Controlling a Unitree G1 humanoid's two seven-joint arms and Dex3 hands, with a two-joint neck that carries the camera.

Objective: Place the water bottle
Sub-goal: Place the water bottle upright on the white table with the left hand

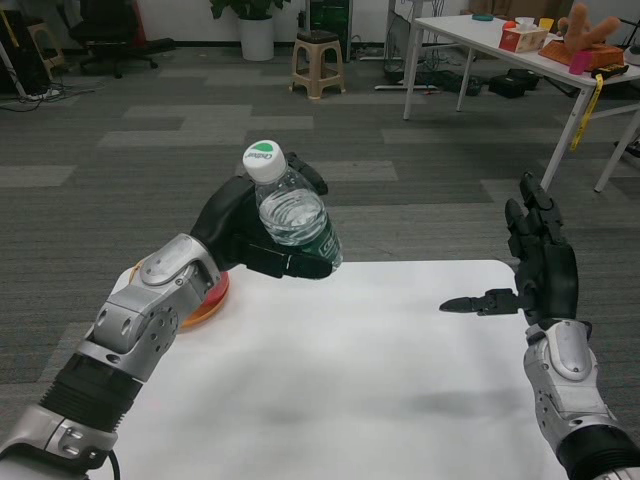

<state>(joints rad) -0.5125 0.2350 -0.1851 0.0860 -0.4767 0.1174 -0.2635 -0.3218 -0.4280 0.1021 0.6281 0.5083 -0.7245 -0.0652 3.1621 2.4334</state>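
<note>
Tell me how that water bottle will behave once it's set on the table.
The water bottle, held tilted by the left robot hand, looks tall and narrow, so probably tippy. Its round body would likely roll if it fell. Clear thin plastic may flex under squeeze.
</note>
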